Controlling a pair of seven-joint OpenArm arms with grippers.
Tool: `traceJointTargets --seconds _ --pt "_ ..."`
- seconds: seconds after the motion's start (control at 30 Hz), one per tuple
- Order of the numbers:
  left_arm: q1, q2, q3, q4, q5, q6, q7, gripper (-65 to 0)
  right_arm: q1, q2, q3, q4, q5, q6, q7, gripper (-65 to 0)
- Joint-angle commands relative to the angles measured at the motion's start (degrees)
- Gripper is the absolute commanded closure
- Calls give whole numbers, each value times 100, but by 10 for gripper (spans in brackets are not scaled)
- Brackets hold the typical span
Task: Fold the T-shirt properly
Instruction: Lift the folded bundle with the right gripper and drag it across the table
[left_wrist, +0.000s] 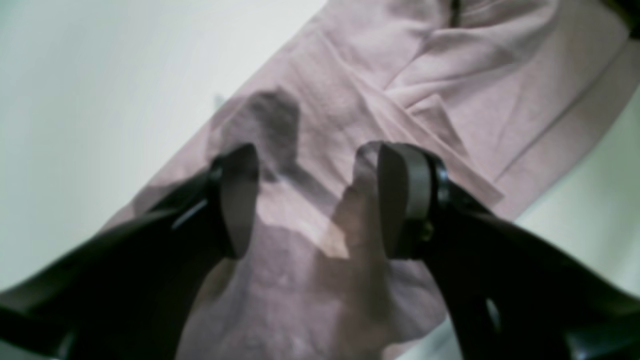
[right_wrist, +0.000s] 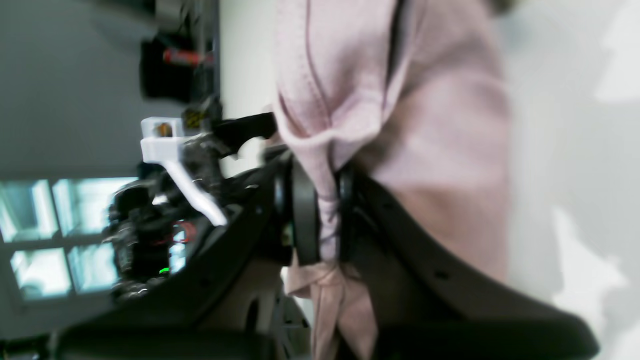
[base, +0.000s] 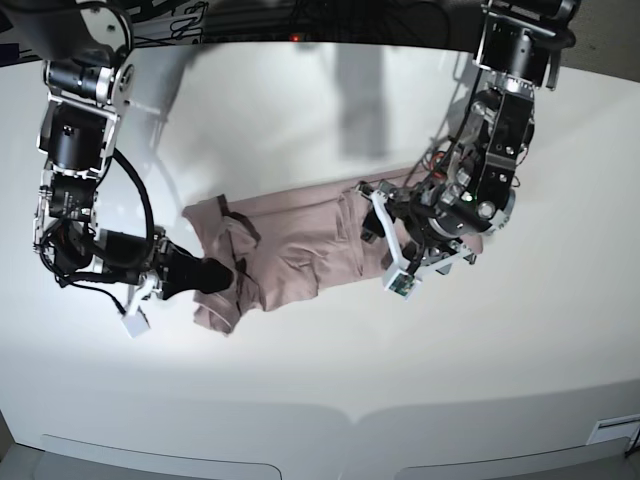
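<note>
Right claw (base: 228, 274): clamped on a bunched fold at one end of the T-shirt (base: 300, 245).
T-shirt: partly folded band on the white desk (base: 320, 380), long axis running across the base view between the two arms.
Left claw (left_wrist: 310, 200): jaws apart, empty, poised just over the opposite end; cloth lies directly beneath and ahead, so it looks the arm nearer that end.

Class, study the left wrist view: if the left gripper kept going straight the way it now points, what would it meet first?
Most likely the T-shirt. The left gripper is open above the pink cloth, which fills the gap between its fingers; how far off the cloth lies is unclear.
</note>
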Motion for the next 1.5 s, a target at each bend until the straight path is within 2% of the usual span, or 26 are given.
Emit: traceJointTargets --seconds 0.0,0.23,0.43,0.6,0.83,1.03,1.2,1.37,1.47 --pt "-129 15 0 13 24 15 -138 -369 221 68 -42 98 317 10 49 0" --pt "-151 17 0 -1193 280 125 -673 -369 433 -101 -522 107 326 10 49 0" --pt "-479 17 0 -1386 321 122 -682 -369 490 -319 -942 120 721 10 49 0" --pt "-922 52 0 -1386 236 122 -452 -369 662 -599 -1185 122 743 10 49 0" --pt "-1563 59 0 -1379 264 120 212 -369 977 -1073 -1231 125 739 10 49 0" --pt "-2186 -55 -2 -1379 260 127 658 -369 1056 -1261 -1231 131 715 10 49 0" --pt "-2693 -378 -2 -1379 262 140 745 -369 1091 -1311 -1231 131 691 10 49 0" --pt "-3206 -964 -2 -1379 251 146 898 -369 1088 -1484 -1231 131 400 10 49 0" --pt "-3438 -1281 -4 -1379 103 365 1071 -369 1088 -1716 -1231 131 122 10 49 0"
